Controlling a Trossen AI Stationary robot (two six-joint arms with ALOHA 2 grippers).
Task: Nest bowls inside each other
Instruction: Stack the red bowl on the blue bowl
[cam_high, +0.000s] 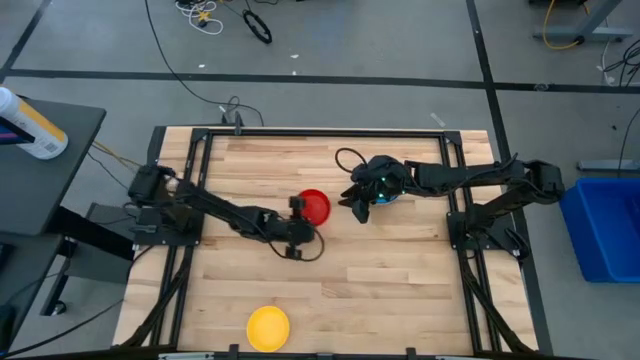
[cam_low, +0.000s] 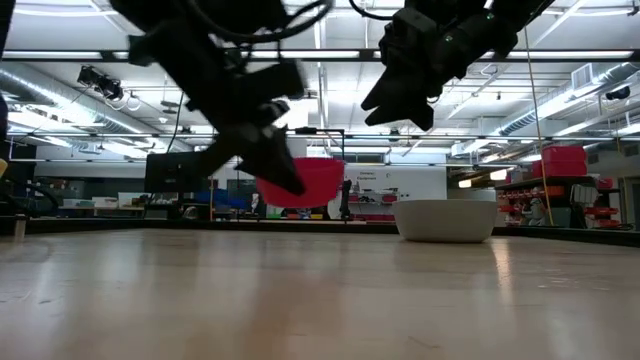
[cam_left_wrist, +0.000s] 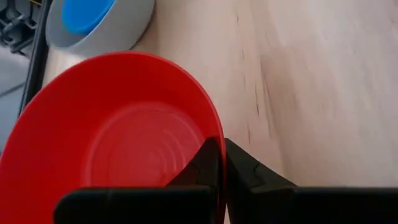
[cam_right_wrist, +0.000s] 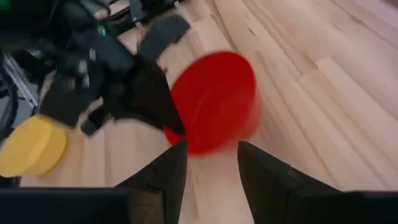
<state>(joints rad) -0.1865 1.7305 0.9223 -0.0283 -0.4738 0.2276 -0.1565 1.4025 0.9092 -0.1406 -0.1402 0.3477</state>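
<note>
A red bowl (cam_high: 316, 206) hangs above the middle of the table, and my left gripper (cam_high: 297, 214) is shut on it. To its right, a grey bowl (cam_high: 392, 194) stands on its base with a blue bowl (cam_left_wrist: 87, 14) nested inside. My right gripper (cam_high: 360, 203) hovers open beside the grey bowl's left side, nothing between its fingers (cam_right_wrist: 163, 171). A yellow bowl (cam_high: 268, 328) stands upright near the table's front edge. My left gripper pinches the red bowl's rim (cam_left_wrist: 211, 127), one finger inside the bowl and one outside. The fingers come from the table's left, slanting down. The bowl (cam_low: 300, 182) is lifted clear of the table and tilted.
Black frame rails (cam_high: 455, 200) run along the table's left, right and far sides. Bare wood lies between the red bowl and the yellow bowl. A black cable (cam_high: 345, 157) loops in the air from my right gripper.
</note>
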